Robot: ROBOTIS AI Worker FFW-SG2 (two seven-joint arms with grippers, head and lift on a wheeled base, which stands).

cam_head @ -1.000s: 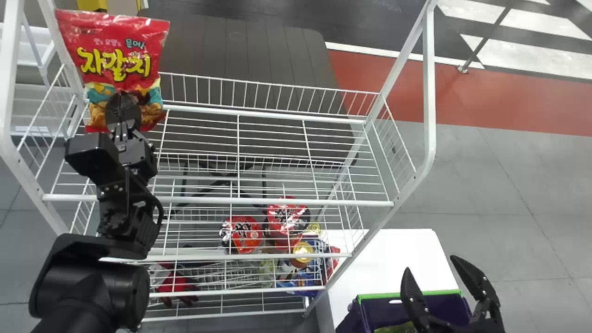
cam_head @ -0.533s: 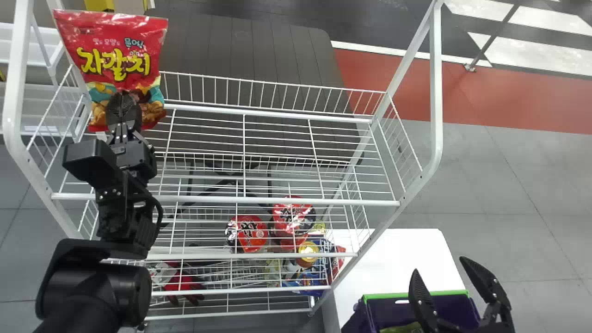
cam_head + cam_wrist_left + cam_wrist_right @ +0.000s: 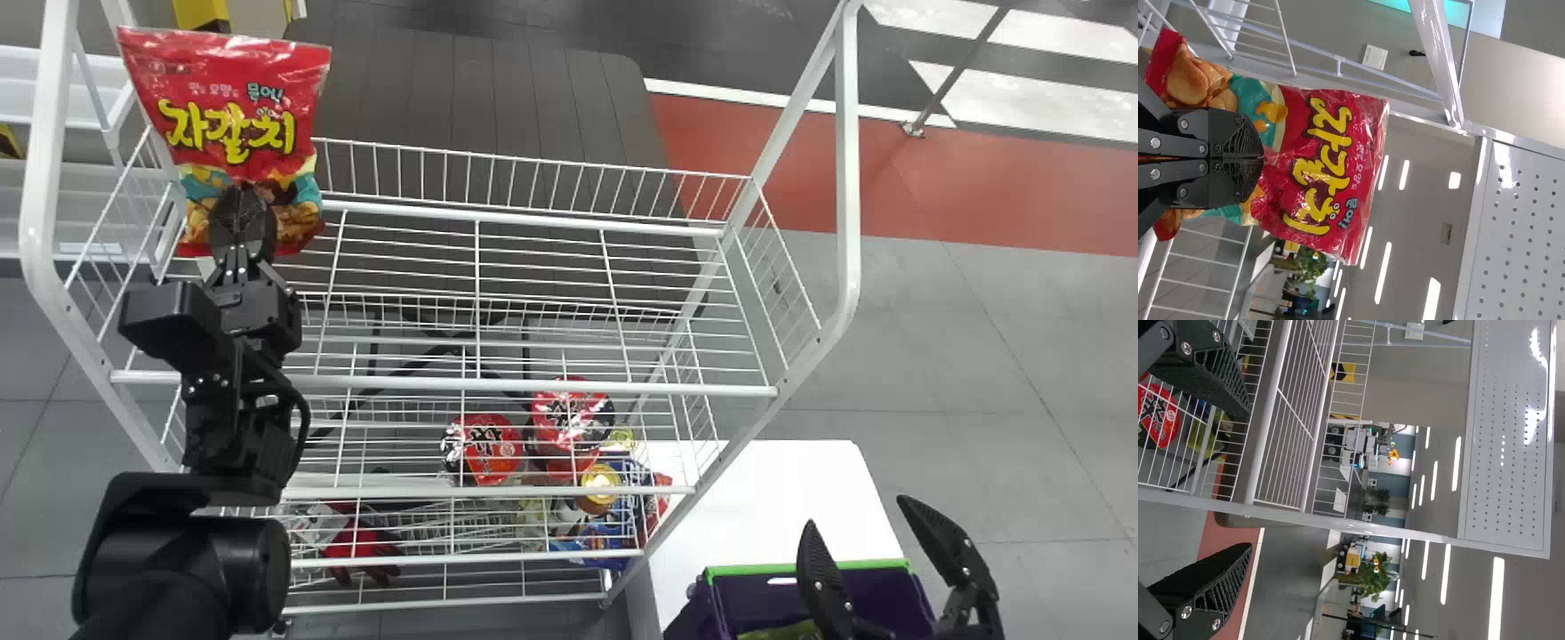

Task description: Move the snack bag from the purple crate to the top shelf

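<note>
Head view: at the left end of the white wire rack, the left tool is closed on the lower part of the red snack bag, which stands upright from its fingers, overlapping the rack's top-shelf corner. To the rack's right, the right tool is spread wide with nothing between its fingers, above the purple crate by the white tabletop. Red-lidded cups sit lower in the rack.
</note>
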